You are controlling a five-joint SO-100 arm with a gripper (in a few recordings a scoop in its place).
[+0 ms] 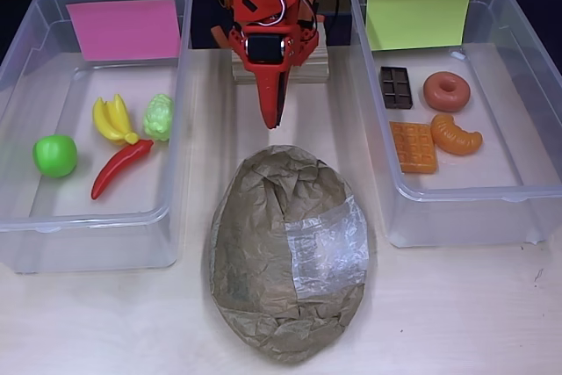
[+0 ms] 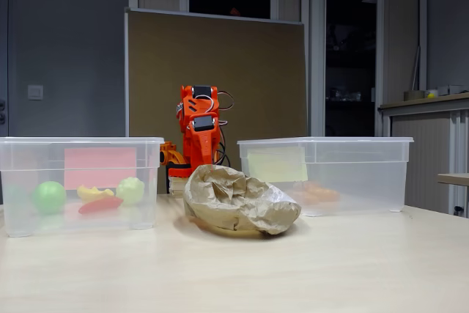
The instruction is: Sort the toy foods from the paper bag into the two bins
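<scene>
The crumpled brown paper bag (image 1: 285,252) (image 2: 238,201) lies in the middle of the table, its clear window patch on the right. The left bin (image 1: 22,217) (image 2: 80,144), labelled pink, holds yellow bananas (image 1: 113,118), pale green grapes (image 1: 159,117), a red chili (image 1: 120,168) and a green apple (image 1: 54,155). In the right bin (image 1: 536,186) (image 2: 352,144), labelled yellow-green, lie a chocolate bar (image 1: 396,87), a donut (image 1: 446,90), an orange waffle (image 1: 413,147) and a croissant (image 1: 455,135). My orange gripper (image 1: 273,116) points down at the table behind the bag, folded near the arm base, shut and empty.
The arm base (image 1: 279,63) sits on a pale wooden block between the two bins. Bare table stretches in front of the bag. A brown board stands behind the arm in the fixed view.
</scene>
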